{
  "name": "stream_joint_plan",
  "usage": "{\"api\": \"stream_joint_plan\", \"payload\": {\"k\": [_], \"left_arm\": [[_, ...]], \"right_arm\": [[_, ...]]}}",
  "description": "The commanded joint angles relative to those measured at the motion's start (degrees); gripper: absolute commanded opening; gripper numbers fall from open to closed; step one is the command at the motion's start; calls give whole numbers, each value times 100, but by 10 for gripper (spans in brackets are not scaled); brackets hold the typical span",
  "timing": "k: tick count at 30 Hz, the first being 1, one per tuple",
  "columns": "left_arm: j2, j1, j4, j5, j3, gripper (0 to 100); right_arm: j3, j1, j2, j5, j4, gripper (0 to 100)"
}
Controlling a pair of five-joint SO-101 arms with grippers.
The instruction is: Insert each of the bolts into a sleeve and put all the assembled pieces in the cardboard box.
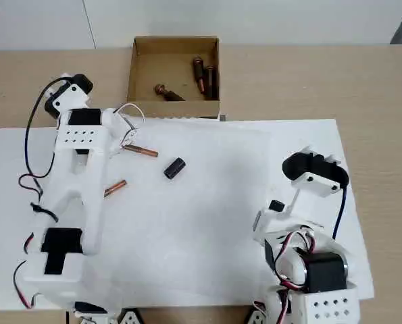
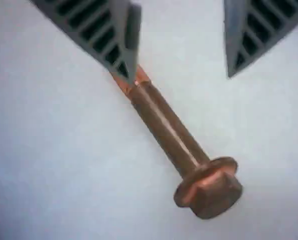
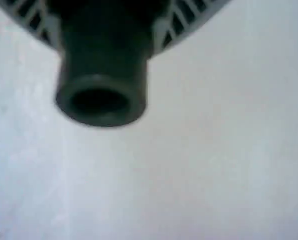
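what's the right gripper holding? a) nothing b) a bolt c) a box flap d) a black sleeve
d: in the right wrist view the right gripper is shut on a black sleeve, whose hollow end faces the camera.
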Motion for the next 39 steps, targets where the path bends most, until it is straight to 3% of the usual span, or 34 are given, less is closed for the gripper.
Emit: {"api": "stream_joint_plan", "payload": {"k": [1,9,16,31,36,39], "left_arm": [[158,53,-202,-9,-382,115],[993,53,-176,-9,-1305,115],[1591,53,378,-9,-1868,115],[1802,53,695,0,-1912,115],[1811,53,686,9,-1895,14],[1873,53,686,9,-1895,11]], "right_arm": [[-35,31,-13,44,4,2],[-35,31,-4,44,4,2],[-26,31,4,44,4,2],[-26,31,4,44,-13,2],[-26,31,4,44,-22,2],[-26,31,4,44,-22,2]]}}
